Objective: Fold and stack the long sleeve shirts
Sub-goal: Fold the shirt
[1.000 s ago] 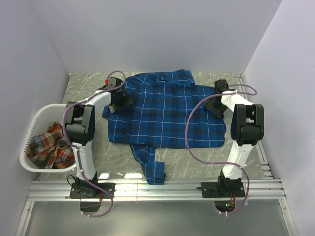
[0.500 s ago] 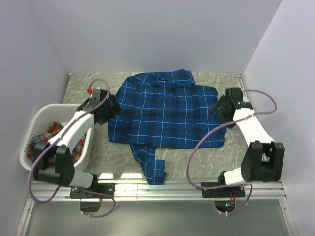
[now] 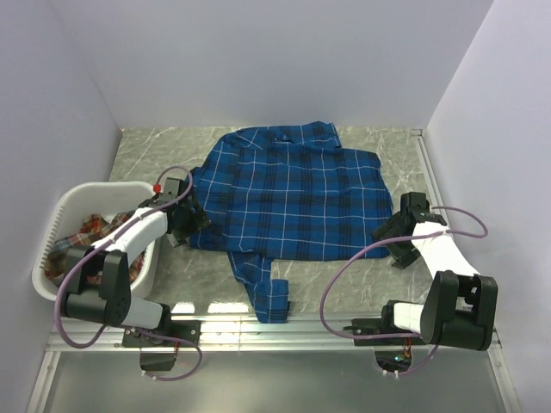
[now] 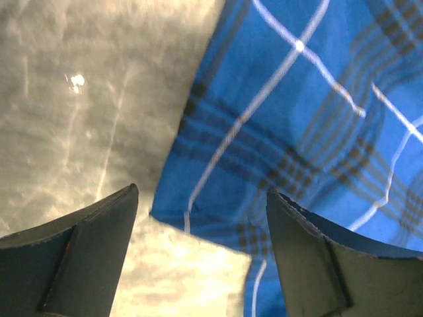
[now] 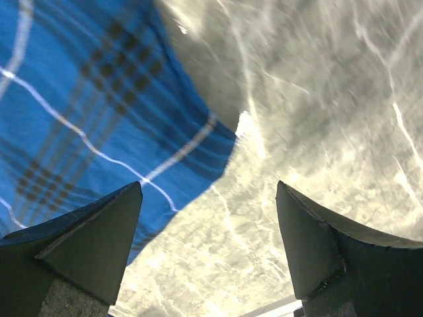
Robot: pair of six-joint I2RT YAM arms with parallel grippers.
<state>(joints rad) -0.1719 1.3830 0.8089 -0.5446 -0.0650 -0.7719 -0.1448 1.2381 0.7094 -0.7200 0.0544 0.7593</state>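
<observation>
Seen from above, your blue shirt lies spread mid-table, the red plaid shirt in the basket at 8 o'clock. The wrist views show left gripper and right gripper wide apart, empty, at its 7 and 4 o'clock corners

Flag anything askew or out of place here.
The blue shirt lies spread but skewed, with one sleeve sticking out crumpled on the near side. The red plaid shirt sits bunched in the basket. Nothing looks spilled or damaged.
</observation>
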